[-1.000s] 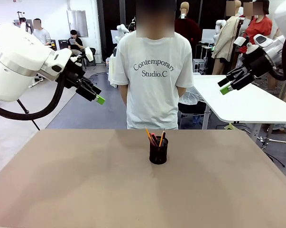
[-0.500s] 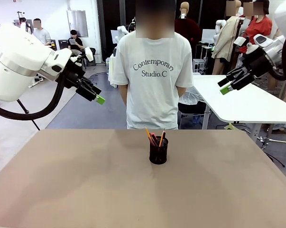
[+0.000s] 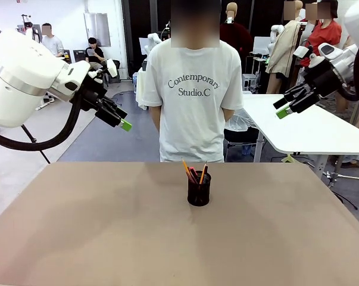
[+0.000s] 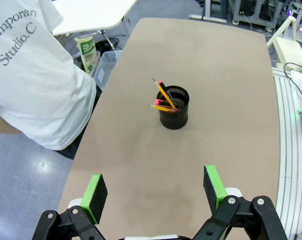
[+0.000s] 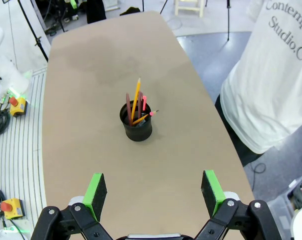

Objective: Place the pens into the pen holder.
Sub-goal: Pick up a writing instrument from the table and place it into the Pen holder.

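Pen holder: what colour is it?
Black wire mesh; the pen holder shows best in the right wrist view.

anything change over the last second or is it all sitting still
Nothing visibly changed. The left gripper and right gripper stay raised and open, well above the table, holding nothing. The pens stand in the pen holder as before, and the person stands at the far edge in the same place.

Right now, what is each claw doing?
Left claw: open, holding nothing, raised above the table.
Right claw: open, holding nothing, raised above the table.
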Tool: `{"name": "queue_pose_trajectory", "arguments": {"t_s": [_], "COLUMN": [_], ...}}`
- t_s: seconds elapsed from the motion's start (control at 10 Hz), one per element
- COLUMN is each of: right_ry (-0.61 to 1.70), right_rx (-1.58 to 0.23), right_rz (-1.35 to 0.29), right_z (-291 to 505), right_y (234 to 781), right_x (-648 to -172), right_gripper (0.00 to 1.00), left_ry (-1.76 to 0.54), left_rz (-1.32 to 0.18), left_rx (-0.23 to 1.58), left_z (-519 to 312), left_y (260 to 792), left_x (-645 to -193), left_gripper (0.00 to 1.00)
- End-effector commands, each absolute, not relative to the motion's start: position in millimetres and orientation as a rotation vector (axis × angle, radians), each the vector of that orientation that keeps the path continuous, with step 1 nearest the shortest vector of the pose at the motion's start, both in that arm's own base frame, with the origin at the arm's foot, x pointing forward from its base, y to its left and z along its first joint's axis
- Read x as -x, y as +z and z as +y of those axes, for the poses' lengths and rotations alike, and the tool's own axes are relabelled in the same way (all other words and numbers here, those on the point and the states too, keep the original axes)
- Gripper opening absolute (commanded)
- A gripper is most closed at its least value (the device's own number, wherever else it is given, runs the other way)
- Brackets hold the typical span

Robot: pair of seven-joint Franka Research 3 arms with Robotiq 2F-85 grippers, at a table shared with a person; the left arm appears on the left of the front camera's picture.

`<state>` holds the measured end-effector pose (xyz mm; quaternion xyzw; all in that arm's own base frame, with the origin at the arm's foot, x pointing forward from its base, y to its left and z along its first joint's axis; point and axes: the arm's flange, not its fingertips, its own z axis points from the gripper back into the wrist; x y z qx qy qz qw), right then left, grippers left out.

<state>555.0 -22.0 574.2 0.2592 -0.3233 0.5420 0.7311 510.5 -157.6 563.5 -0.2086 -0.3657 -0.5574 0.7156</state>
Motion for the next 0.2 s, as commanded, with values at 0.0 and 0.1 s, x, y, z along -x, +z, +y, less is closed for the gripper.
{"name": "queue_pose_trajectory", "arguments": {"t_s": [0.0, 0.1], "right_ry": [1.189, 1.189], "right_rx": [-0.570, -0.570], "right_rz": [-0.712, -0.712], "right_z": [-20.7, -20.7], "right_y": [573.2, 573.2], "right_x": [-549.7, -549.7], "right_gripper": [1.00, 1.00], "left_ry": [-1.228, -1.228], "left_rz": [-0.812, -0.812], "left_rx": [0.461, 0.461], "left_z": [-155.3, -155.3], "left_y": [564.0, 564.0], "left_x": [-510.2, -510.2], "left_gripper": [1.00, 1.00]}}
